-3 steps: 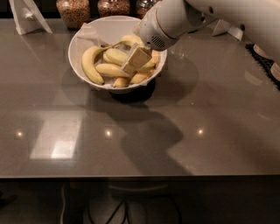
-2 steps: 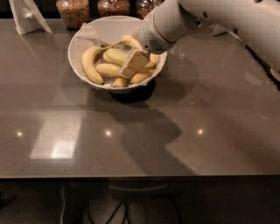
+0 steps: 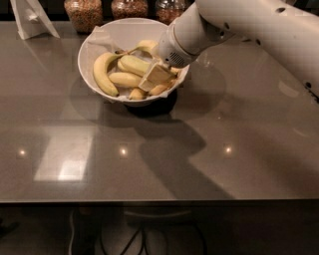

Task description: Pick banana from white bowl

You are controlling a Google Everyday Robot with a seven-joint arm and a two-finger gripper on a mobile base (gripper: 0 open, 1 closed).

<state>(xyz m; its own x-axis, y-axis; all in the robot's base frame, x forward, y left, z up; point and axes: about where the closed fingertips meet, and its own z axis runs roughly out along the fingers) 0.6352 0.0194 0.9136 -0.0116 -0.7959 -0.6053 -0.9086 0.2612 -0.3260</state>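
Observation:
The large white bowl (image 3: 89, 47) stands at the back middle of the grey table and holds several bananas. The long, nearly straight greenish-yellow banana (image 3: 133, 64) lies across the middle of the bowl. A strongly curved yellow banana (image 3: 101, 74) lies along the left wall, and shorter yellow bananas (image 3: 124, 79) lie in front. My gripper (image 3: 155, 76) comes in from the upper right and is down inside the bowl, at the right end of the straight banana, among the bananas. Its wrist hides the right part of the bowl.
Three glass jars (image 3: 83, 12) stand in a row behind the bowl. A white folded stand (image 3: 30, 20) is at the back left. The table's front edge (image 3: 149, 200) runs across the lower part of the view. My white arm (image 3: 259, 30) spans the upper right.
My gripper has sunk slightly lower among the bananas in the bowl, and the arm has shifted a little. The bowl and bananas have stayed in place.

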